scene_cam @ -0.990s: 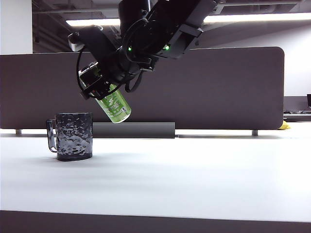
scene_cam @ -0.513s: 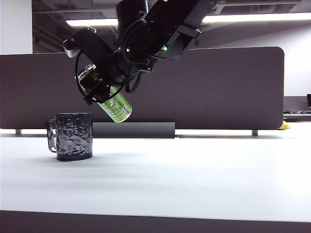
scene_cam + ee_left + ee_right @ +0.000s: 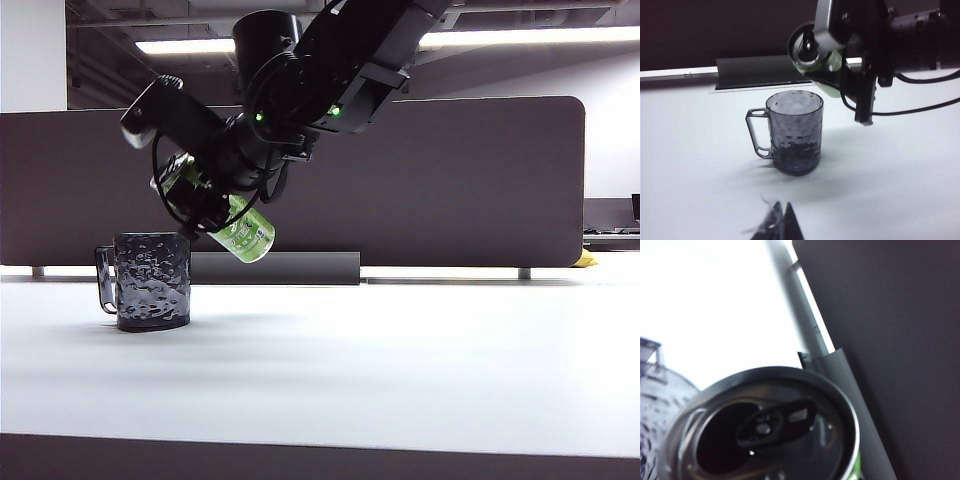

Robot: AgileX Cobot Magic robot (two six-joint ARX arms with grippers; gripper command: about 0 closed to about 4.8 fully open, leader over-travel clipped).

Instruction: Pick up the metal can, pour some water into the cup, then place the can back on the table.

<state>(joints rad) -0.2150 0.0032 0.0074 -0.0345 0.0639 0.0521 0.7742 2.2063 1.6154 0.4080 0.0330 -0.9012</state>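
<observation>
Green metal can (image 3: 238, 229) clamped in right gripper (image 3: 205, 195), well above white table (image 3: 400, 360); jaws closed around can body, holding it firmly. Long axis steeply tilted: open silver top (image 3: 765, 430) directed up and toward left of exterior view, base lower toward right. Top end just over near rim of dark dimpled cup (image 3: 152, 281), apparently apart from it, though contact at rim not resolvable. Cup upright on table, loop handle (image 3: 757, 132) turned away from can. In left wrist view, can mouth above and slightly to one side of cup opening (image 3: 794, 104), not centred over it. No water stream discernible in any view.

Judged stage: tilt toward pouring under way, pour not confirmed. Critical relation for coming move: can mouth relative to cup rim; further tilt about can's short axis likely to send liquid into cup only if mouth lies inside rim line.

Left gripper (image 3: 776, 225) low and near camera, well apart from cup; only dark blurred fingertips visible, jaws closed. Right arm nearer, sole carrier.
</observation>
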